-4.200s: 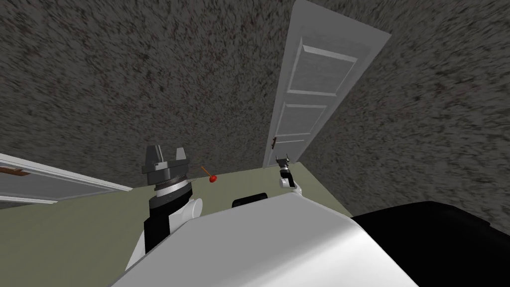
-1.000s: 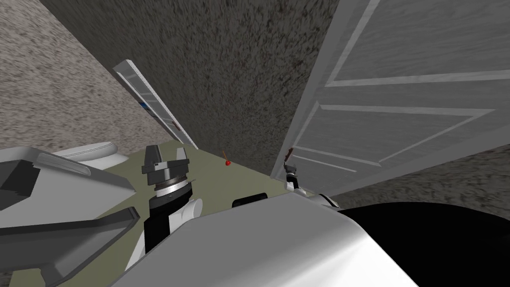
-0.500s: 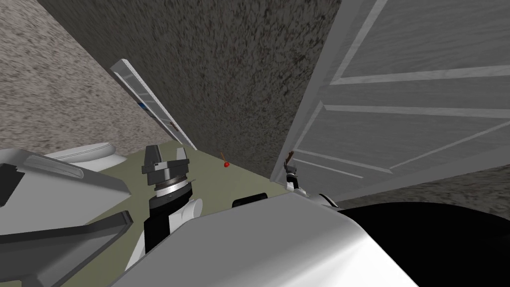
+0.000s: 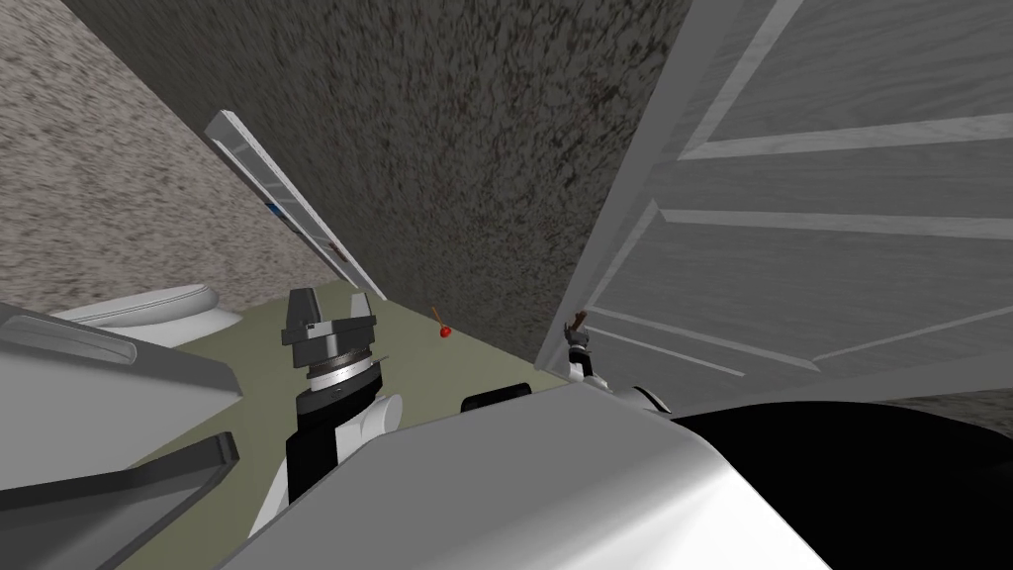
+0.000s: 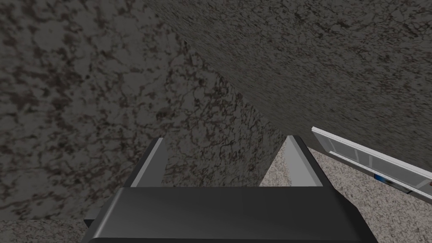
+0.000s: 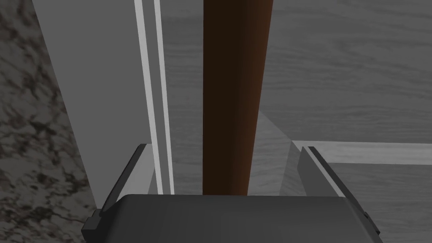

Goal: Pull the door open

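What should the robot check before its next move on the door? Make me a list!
1. Brown handle sits between the right gripper's fingers: ok.
2. Fingers pressing the handle: not ok, they stand apart from it on both sides.
3. How far the door stands open: cannot tell.
4. Left gripper open and away from the door: ok.
5. Small red thing apart from the door's edge: ok.
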Robot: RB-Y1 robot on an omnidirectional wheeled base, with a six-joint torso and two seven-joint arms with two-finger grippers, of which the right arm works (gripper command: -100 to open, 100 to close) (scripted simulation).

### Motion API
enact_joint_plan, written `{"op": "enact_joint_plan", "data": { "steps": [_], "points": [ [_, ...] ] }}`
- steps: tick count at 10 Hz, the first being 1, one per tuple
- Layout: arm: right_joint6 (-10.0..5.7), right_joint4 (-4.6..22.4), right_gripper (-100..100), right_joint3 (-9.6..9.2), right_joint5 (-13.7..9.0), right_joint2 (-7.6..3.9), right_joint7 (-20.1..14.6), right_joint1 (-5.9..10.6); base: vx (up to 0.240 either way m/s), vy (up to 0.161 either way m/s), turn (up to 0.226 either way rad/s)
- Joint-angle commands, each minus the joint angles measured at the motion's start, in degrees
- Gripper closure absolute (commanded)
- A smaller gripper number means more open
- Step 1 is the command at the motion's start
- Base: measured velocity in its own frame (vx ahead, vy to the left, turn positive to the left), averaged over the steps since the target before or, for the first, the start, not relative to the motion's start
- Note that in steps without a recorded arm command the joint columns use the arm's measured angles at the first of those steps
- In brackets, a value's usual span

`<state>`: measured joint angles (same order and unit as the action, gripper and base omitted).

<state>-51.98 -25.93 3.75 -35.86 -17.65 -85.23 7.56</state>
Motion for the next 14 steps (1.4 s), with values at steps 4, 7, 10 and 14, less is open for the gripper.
{"op": "enact_joint_plan", "data": {
  "steps": [4, 7, 10, 14],
  "points": [
    [0.00, 0.0, 100, 0.00, 0.0, 0.00, 0.0, 0.00, -0.002, 0.002, -0.005],
    [0.00, 0.0, 100, 0.00, 0.0, 0.00, 0.0, 0.00, 0.000, 0.000, 0.000],
    [0.27, -0.6, 100, -1.63, 1.1, -0.10, -1.0, 0.07, -0.158, -0.012, 0.050],
    [0.85, -1.7, 100, -4.35, 3.0, -0.33, -2.7, 0.22, -0.219, 0.012, 0.050]
  ]
}}
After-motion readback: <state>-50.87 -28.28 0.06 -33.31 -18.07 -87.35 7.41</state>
